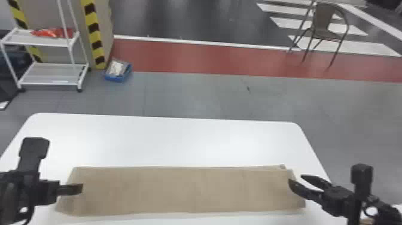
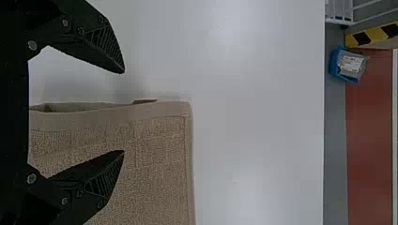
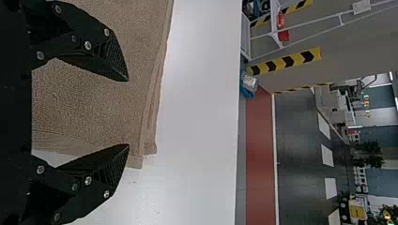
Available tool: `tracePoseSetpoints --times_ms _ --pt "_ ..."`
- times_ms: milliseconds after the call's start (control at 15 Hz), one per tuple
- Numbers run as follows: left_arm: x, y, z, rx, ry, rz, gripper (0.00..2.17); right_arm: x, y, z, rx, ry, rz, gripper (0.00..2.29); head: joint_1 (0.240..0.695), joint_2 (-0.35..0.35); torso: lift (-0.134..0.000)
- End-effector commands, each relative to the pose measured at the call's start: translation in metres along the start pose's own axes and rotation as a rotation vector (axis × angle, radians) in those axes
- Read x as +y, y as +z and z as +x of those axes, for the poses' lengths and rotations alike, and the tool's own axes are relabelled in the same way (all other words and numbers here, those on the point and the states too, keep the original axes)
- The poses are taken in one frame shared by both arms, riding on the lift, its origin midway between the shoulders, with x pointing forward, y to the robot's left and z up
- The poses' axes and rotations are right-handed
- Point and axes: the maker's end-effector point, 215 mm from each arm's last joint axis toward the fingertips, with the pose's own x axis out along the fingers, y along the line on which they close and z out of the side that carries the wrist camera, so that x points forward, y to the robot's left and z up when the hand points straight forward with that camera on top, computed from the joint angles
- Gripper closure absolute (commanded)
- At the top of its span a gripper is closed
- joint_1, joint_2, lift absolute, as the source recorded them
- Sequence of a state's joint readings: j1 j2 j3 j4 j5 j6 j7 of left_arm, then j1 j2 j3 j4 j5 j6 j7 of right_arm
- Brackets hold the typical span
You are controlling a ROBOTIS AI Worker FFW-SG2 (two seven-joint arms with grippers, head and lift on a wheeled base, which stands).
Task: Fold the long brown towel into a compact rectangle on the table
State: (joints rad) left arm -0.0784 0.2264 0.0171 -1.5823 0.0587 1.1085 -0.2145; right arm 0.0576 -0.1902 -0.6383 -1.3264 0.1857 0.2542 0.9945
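Note:
The brown towel [image 1: 185, 190] lies as a long flat strip across the near part of the white table, its layers slightly offset at the far right corner. Over its left end is my left gripper [image 1: 81, 189]; in the left wrist view that gripper [image 2: 124, 112] stands open, one finger above the towel [image 2: 159, 154] and one beyond its edge. At the right end is my right gripper [image 1: 294, 180]. In the right wrist view the right gripper [image 3: 128, 112] is open above the towel's end [image 3: 94, 103], with nothing held between its fingers.
The white table [image 1: 167, 137] extends beyond the towel to its far edge. On the floor behind stand a white shelf cart [image 1: 53, 43], a blue box [image 1: 118, 70] and a chair [image 1: 324, 24].

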Motion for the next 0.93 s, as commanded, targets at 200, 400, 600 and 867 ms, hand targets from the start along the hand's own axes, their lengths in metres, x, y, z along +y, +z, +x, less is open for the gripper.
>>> tracePoseSetpoints --times_ms 200,400,600,867 --pt "0.003 -0.01 0.009 0.045 0.001 0.006 0.45 0.002 0.001 0.001 0.0 0.004 -0.003 0.46 0.695 -0.179 0.0" --pt "0.002 -0.015 0.01 0.067 0.0 0.008 0.54 0.002 0.001 0.001 0.0 0.004 -0.003 0.46 0.695 -0.177 0.0" --pt "-0.001 -0.019 0.011 0.081 0.005 0.024 0.64 0.002 0.001 0.002 0.0 0.005 -0.005 0.46 0.695 -0.178 0.0" --pt "0.0 -0.025 0.01 0.104 0.007 0.02 1.13 0.003 0.004 0.002 -0.013 0.007 -0.009 0.46 0.695 -0.179 0.0"
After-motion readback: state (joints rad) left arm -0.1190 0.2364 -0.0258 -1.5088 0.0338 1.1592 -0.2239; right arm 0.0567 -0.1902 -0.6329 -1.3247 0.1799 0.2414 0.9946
